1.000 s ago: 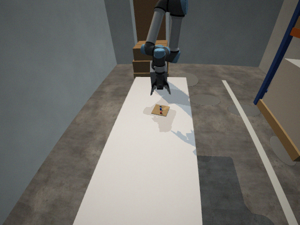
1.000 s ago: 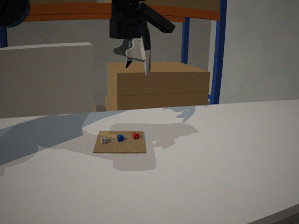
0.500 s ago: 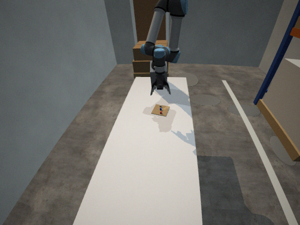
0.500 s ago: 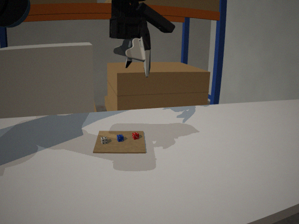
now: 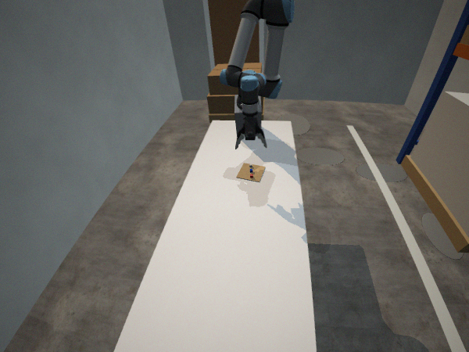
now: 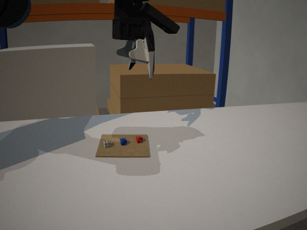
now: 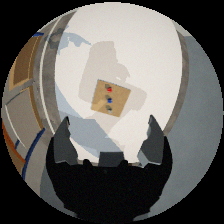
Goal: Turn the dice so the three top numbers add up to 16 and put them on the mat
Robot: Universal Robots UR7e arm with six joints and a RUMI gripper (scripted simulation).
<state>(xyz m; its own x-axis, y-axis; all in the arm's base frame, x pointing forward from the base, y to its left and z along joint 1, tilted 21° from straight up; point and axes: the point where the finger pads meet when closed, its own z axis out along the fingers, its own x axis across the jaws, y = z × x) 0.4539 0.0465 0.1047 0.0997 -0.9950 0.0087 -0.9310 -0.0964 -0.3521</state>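
On the white table [image 5: 234,254] [image 6: 204,166] [image 7: 135,40], the mat [image 5: 244,177] [image 6: 123,152] [image 7: 120,111] bears three separate dice: white [image 5: 251,166] [image 6: 107,144] [image 7: 109,109], blue [image 5: 251,170] [image 6: 123,141] [image 7: 109,100] and red [image 5: 252,175] [image 6: 139,139] [image 7: 109,89] (top numbers too small to read). Beyond and above, the gripper [image 5: 251,148] [image 6: 141,72] [image 7: 108,116] hangs wide open, holding nothing.

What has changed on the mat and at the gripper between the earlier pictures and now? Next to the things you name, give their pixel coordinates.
Nothing visibly changed. The white die [image 6: 107,144] [image 7: 109,110], the blue die [image 5: 251,170] [image 6: 123,141] [image 7: 109,100] and the red die [image 5: 252,176] [image 6: 139,139] [image 7: 109,90] stayed in their places on the mat [image 5: 244,177] [image 6: 123,153] [image 7: 120,94]. The gripper [image 5: 251,148] [image 6: 141,74] [image 7: 108,116] stayed open above the table [image 5: 227,254] [image 6: 192,184] [image 7: 145,40], holding nothing.
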